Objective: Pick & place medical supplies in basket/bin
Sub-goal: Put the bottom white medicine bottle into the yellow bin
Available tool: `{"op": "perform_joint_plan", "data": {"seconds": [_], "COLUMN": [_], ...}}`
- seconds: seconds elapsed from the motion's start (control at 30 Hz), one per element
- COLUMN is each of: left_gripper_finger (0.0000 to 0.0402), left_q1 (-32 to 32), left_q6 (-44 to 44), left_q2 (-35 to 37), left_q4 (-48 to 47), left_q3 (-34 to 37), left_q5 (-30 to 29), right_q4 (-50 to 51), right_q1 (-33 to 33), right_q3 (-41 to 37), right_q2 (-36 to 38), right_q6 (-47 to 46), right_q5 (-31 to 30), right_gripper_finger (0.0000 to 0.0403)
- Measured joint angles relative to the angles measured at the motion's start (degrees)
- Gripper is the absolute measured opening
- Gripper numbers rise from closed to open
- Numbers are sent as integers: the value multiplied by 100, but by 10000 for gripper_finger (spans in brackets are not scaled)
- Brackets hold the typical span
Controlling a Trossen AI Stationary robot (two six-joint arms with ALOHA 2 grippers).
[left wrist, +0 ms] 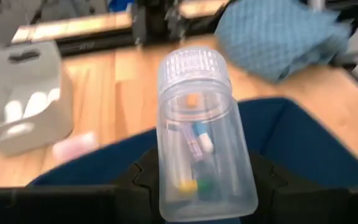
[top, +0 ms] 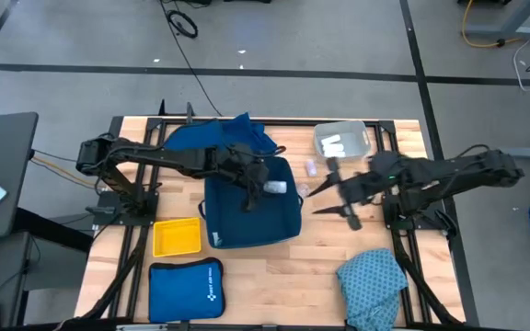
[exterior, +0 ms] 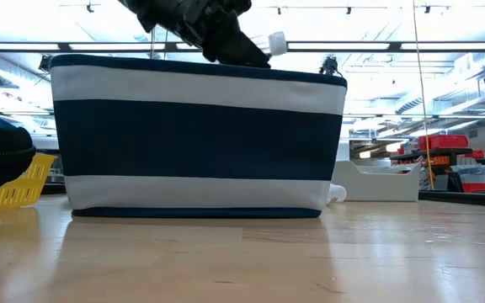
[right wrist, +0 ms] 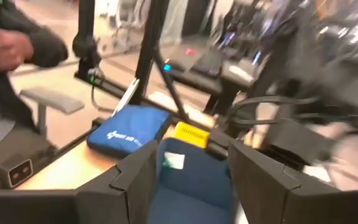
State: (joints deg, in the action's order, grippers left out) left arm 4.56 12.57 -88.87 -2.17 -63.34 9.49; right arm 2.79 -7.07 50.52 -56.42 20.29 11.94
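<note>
One camera hangs above me, looking straight down on the whole counter [top: 274, 267] and both my arms. Another sits at counter height, close against the striped basket [exterior: 199, 139], facing the room behind. My wrist cameras ride just behind each claw, looking forward along it; both catch that basket's dark-blue inside, which the overhead view shares

I count one clear jar [left wrist: 204, 134] clamped in my left gripper [top: 263, 188], one navy bin [top: 251, 202], one yellow tray [top: 177, 236], one blue zip pouch [top: 185, 289], one grey tub [top: 343, 139], one teal cloth [top: 373, 280] and one dark-blue cloth [top: 219, 136]. The grey tub holds three white rolls [left wrist: 27, 107].
</note>
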Motion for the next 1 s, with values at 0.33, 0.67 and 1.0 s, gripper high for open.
{"op": "perform_joint_plan", "data": {"seconds": [0.33,0.67,1.0], "left_gripper_finger": [140,140,140], "left_q1": [185,178,-257], "left_q6": [-306,-990,-1554], "left_q2": [689,2632,4433], "left_q4": [2257,3687,1769], "left_q3": [1353,3433,4280], "left_q5": [467,228,33], "right_q4": [-2068,-4357,-4505], "right_q1": [256,249,238], "right_q3": [-2599,-4442,-4529], "right_q2": [2076,2118,2118], "right_q6": [-650,-1471,-1702], "right_q5": [-603,-902,-954], "right_gripper_finger": [204,204,204]}}
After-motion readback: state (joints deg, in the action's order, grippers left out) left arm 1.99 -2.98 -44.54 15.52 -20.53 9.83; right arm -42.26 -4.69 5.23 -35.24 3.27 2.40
